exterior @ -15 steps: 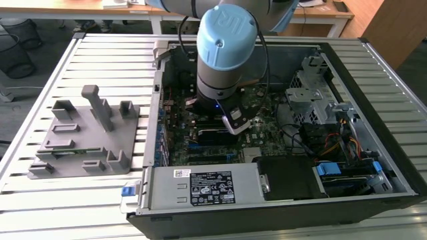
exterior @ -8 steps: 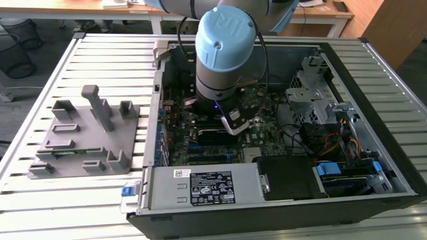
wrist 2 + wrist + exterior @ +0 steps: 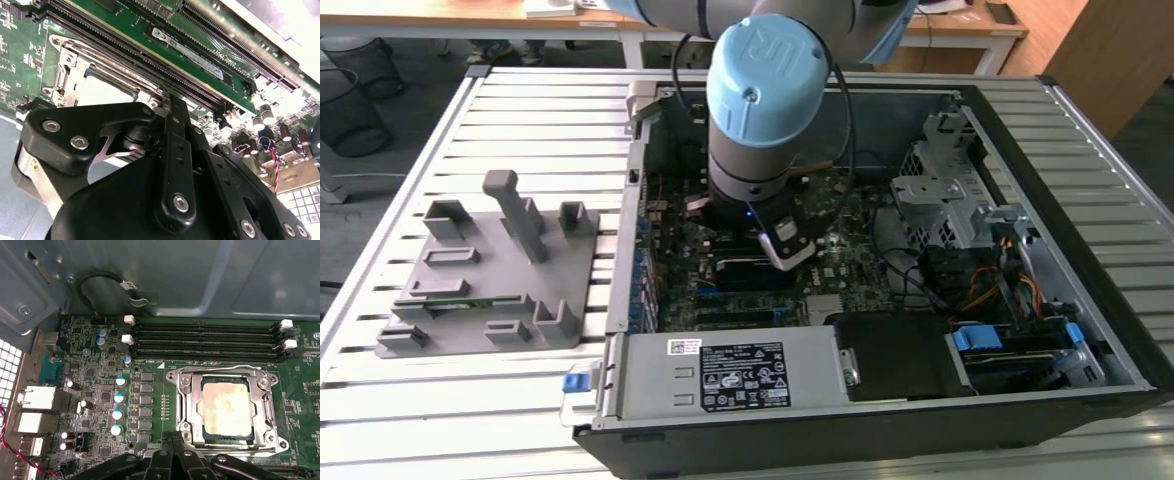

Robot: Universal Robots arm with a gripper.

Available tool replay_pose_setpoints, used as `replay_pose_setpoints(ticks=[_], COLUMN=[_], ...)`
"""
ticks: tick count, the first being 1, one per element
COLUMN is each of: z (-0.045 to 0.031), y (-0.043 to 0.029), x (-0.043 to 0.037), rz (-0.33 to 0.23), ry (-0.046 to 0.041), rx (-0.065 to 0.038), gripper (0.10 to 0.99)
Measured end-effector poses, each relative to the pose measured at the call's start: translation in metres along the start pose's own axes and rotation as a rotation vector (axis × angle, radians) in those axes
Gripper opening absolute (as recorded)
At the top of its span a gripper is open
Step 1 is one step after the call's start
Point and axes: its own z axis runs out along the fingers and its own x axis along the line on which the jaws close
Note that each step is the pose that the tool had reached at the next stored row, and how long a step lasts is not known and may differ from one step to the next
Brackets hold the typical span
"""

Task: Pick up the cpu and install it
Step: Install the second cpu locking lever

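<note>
The cpu [image 3: 225,407], a flat square chip with a shiny silver top, lies inside the metal-framed socket [image 3: 186,405] on the green motherboard. In the second wrist view it shows as a bright square [image 3: 102,91] within the socket frame [image 3: 64,75]. My gripper [image 3: 172,439] hovers just beside the socket's edge, apart from the chip, with its black fingers together and nothing between them. In the exterior view the gripper [image 3: 783,262] hangs low inside the open computer case, over the middle of the board. In the second wrist view its tip [image 3: 167,102] sits close to the socket's corner.
Long memory slots [image 3: 205,340] run beside the socket. Capacitors [image 3: 119,405] and rear ports [image 3: 37,397] flank it. The case walls [image 3: 634,200], power supply [image 3: 720,375] and drive cage [image 3: 941,190] hem the arm in. A grey fixture [image 3: 494,270] stands on the slatted table at the exterior view's left.
</note>
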Motion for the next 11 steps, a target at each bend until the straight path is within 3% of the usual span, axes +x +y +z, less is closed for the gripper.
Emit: replay_pose_setpoints(ticks=[6, 11], z=[-0.0003, -0.0105], y=[0.0002, 0.0039], x=[0.001, 0.0012], rz=[0.0, 0.0], ry=[-0.0002, -0.0001], rx=[-0.007, -0.007], gripper=[0.106, 0.106])
